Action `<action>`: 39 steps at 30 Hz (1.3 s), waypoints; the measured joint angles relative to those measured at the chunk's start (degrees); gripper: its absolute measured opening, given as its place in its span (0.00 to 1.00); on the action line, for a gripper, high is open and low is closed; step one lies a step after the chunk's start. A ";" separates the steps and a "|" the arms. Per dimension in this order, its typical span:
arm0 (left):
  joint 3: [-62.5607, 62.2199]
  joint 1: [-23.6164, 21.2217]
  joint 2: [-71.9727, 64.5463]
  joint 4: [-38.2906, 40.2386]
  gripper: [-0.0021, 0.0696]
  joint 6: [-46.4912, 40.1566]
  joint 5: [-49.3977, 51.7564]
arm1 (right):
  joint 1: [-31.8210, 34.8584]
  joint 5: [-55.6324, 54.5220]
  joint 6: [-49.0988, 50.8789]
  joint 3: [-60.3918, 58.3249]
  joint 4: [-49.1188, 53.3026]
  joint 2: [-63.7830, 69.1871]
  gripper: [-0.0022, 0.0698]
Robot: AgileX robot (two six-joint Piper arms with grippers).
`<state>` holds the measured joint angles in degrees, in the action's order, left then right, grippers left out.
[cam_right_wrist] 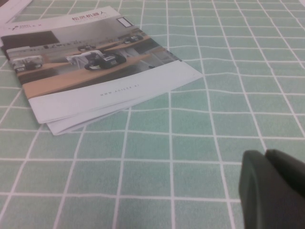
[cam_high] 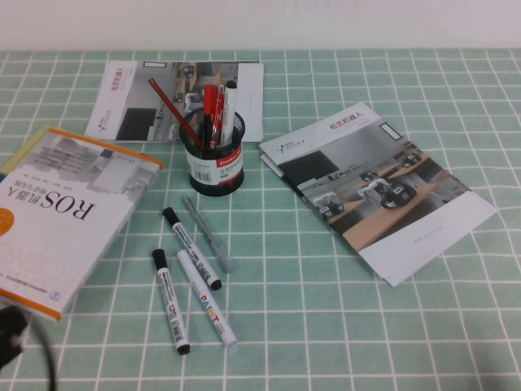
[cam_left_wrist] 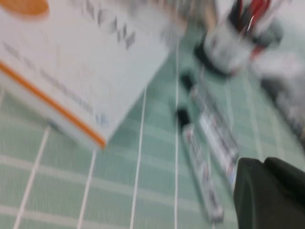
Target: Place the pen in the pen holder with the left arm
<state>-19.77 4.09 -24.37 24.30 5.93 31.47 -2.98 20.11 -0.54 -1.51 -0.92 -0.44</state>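
High view first: four pens lie loose on the green checked cloth (cam_high: 342,326), and the pen holder (cam_high: 213,163) stands at twelve o'clock from them, already stuffed with red pens and a pencil. Two near-identical black-capped markers sit in that cluster. My pick for the pen (cam_high: 171,300) is the nearer one, at about six o'clock from the holder, cap pointing away from the robot. The other black-capped marker (cam_high: 192,248) lies just beside it, with a white marker with coloured lettering (cam_high: 207,300) squeezed between them and a slim grey pen (cam_high: 209,234) at two o'clock.

So the step in hand is the approach, I'd say; nothing is gripped yet. Only a dark sliver of the left arm (cam_high: 12,338) shows at eight o'clock, by the ROS book (cam_high: 57,212).

Left wrist view adds what the high view lacks: the left gripper (cam_left_wrist: 269,193) hangs above the cloth close to the markers, well blurred, holding nothing, its jaws shut. Next move calls for centring over one barrel without catching its neighbours.

Right wrist view shows the right gripper (cam_right_wrist: 274,188) idling over bare cloth near a brochure (cam_right_wrist: 95,71); empty, fully shut.
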 joint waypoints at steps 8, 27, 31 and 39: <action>-19.15 1.01 -31.23 2.06 0.02 -11.95 13.29 | 0.00 0.00 0.00 0.00 0.00 0.00 0.00; -47.88 28.05 -74.28 -12.10 0.02 0.73 17.73 | 0.00 0.00 0.00 0.00 0.00 0.00 0.00; -48.10 28.05 -73.90 -15.20 0.02 1.61 20.69 | 0.00 0.00 0.00 0.00 0.00 0.00 0.00; -48.22 25.98 -73.64 -18.12 0.34 2.00 23.92 | 0.00 0.00 0.00 0.00 0.00 0.00 0.00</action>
<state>-67.99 30.07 -98.00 6.19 7.93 55.39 -2.98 20.11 -0.54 -1.51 -0.92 -0.44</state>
